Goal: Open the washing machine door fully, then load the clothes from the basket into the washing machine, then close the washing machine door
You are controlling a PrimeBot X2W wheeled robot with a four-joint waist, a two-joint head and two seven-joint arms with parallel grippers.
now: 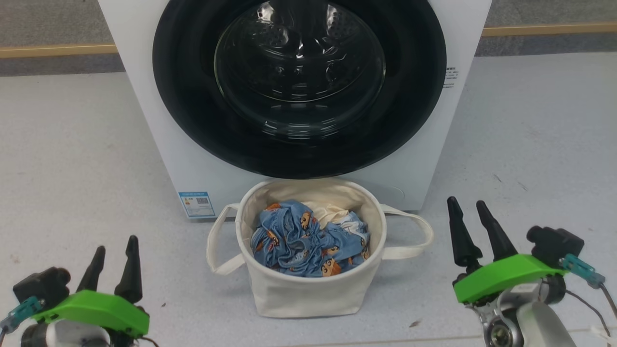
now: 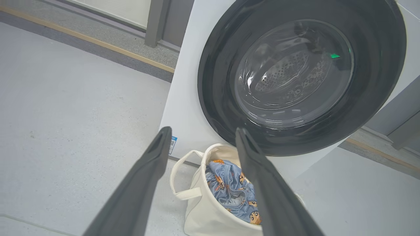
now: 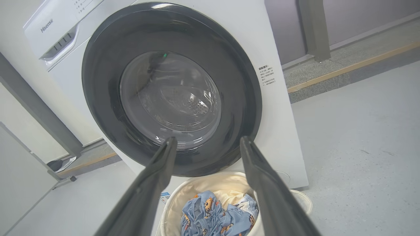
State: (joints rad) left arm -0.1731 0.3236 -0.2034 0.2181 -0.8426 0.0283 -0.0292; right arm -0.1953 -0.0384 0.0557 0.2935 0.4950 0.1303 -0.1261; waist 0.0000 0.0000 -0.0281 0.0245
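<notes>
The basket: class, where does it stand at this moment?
In the head view the basket stands on the floor at centre, directly before the washing machine, below its closed door, between the left gripper and right gripper.

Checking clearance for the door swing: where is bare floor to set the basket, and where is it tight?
Bare floor lies left of the basket, bordered by the washing machine and the left gripper. Another patch lies right of it, up to the right gripper. Tight: the basket stands close below the washing machine door.
</notes>
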